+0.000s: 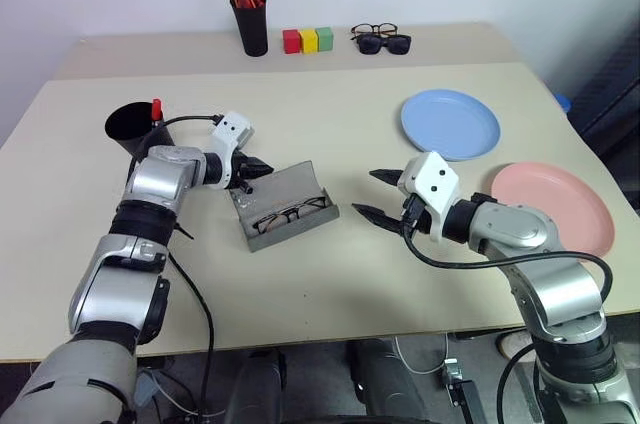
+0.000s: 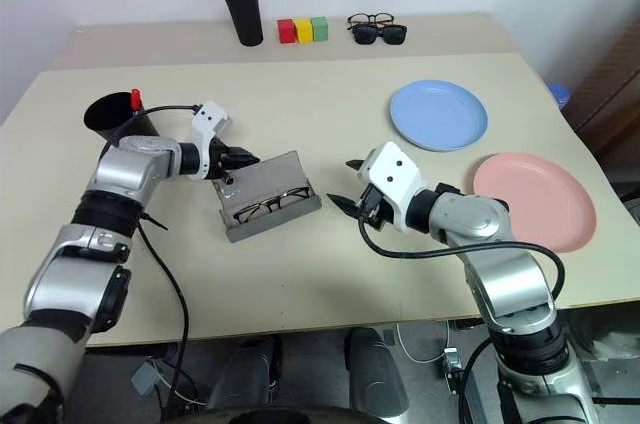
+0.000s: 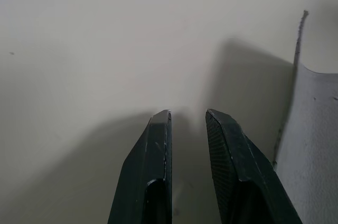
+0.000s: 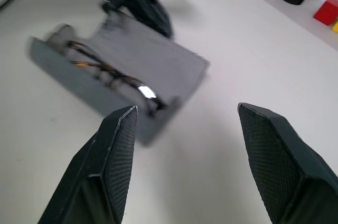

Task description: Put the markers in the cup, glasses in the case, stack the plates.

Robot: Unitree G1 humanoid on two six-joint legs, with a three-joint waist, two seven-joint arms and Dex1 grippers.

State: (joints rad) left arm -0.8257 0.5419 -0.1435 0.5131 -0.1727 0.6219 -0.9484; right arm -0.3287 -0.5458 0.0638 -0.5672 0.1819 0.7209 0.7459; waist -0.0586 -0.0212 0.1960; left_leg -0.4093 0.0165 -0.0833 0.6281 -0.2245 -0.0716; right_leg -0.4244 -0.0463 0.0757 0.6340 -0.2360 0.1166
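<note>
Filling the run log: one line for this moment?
grey hard-shell case: open, wire-rimmed glasses inside | left gripper: at lid | right gripper: open, empty

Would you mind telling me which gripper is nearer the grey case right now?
Left. The left gripper sits right at the lid of the case; the right gripper hangs open, apart from its other end.
</note>
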